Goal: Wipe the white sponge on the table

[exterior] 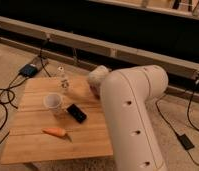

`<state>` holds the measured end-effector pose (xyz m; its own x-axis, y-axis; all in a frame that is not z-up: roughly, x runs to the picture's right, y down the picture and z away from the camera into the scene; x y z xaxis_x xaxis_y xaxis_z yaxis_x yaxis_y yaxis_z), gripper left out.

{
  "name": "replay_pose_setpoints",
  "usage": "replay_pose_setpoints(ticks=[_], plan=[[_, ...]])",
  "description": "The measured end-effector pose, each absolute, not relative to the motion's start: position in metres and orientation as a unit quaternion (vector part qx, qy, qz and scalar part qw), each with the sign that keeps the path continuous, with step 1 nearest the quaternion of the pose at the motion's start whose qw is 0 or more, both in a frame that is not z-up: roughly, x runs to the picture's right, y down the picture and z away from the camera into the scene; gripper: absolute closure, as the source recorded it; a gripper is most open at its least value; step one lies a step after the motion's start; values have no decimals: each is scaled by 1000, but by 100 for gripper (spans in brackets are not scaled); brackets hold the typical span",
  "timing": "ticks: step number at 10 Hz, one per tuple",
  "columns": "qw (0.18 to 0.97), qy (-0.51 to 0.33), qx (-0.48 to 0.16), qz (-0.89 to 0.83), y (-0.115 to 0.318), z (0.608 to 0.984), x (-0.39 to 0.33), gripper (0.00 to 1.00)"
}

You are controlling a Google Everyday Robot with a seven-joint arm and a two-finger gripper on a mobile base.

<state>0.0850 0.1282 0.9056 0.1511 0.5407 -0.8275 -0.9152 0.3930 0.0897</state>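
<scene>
The white sponge does not show anywhere on the open part of the desk [38, 145], so I cannot tell where it lies; the thick white arm [135, 120] covers part of the right side of the plank top. The gripper [95, 89] is at the far end of this arm, to the right of the cup [54, 101] and about as far from the camera as the cup, low over the middle of the desk. All of it is hidden behind the rounded white wrist. The jaws are closed, but whether they press on something or hold something cannot be seen. The cup is translucent white and stands upright in the left half of the desk. Just beside the cup, to its right and a little nearer to the camera, a black phone [76, 113] lies flat and turned at an angle. Nearer to the camera than the cup, close to the front edge, lies an orange carrot [55, 132], apart from the phone. Behind the cup, toward the far edge, stands a small clear bottle [64, 81]. Left of the cup, off the desk, black cables [3, 95] lie on the carpet floor and run to a small dark box [29, 70]. Far to the right of the cup, beyond the arm, a black power adapter [185, 141] lies on the floor with its cable.
</scene>
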Motion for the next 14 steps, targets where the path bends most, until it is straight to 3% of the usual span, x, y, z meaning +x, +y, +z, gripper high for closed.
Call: replay_pose_setpoints(ticks=[7, 14], plan=[[742, 347, -281, 500, 130, 911, 2, 100], [725, 329, -330, 507, 165, 865, -20, 100]])
